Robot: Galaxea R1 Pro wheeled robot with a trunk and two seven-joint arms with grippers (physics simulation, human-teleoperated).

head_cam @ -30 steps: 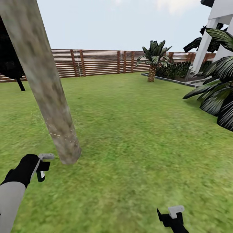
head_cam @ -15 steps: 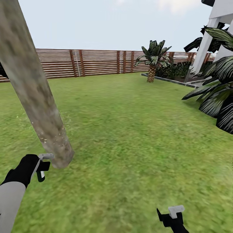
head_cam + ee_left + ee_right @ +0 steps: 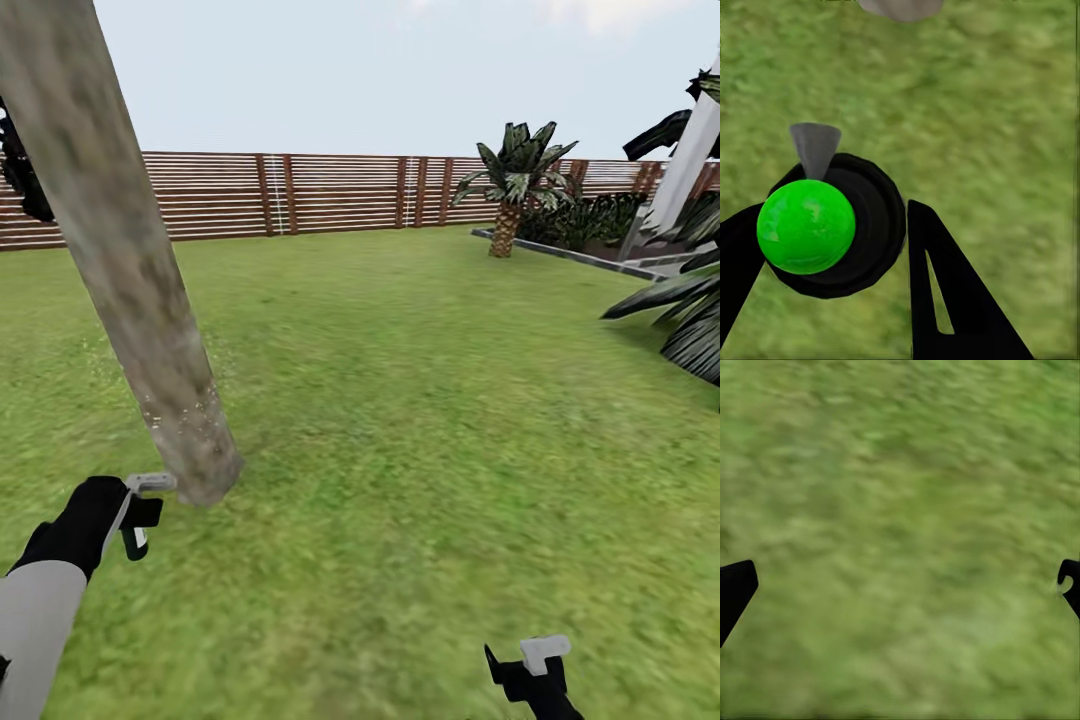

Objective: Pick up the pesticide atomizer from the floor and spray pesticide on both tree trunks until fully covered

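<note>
The mottled grey-beige tree trunk (image 3: 130,260) leans across the left of the head view, its base (image 3: 205,480) in the green lawn (image 3: 420,420). Pale specks dot the bark low down. My left gripper (image 3: 135,515) is shut on the pesticide atomizer (image 3: 817,225), a black body with a bright green ball. The atomizer's grey nozzle (image 3: 815,146) points toward the trunk base (image 3: 900,6), a short gap away. My right gripper (image 3: 530,670) hangs open over bare grass (image 3: 900,510), its fingertips (image 3: 735,585) wide apart.
A reddish-brown slat fence (image 3: 330,195) closes the far side of the lawn. A small palm (image 3: 515,180) and a white house pillar (image 3: 685,165) stand at the back right, with striped-leaf plants (image 3: 690,310) at the right edge. Dark foliage (image 3: 20,170) shows behind the trunk.
The whole head view has swung, so the fence, palm and trunk have slid sideways in the picture. Both arms keep their places in the view, and the atomizer stays in the left gripper.
</note>
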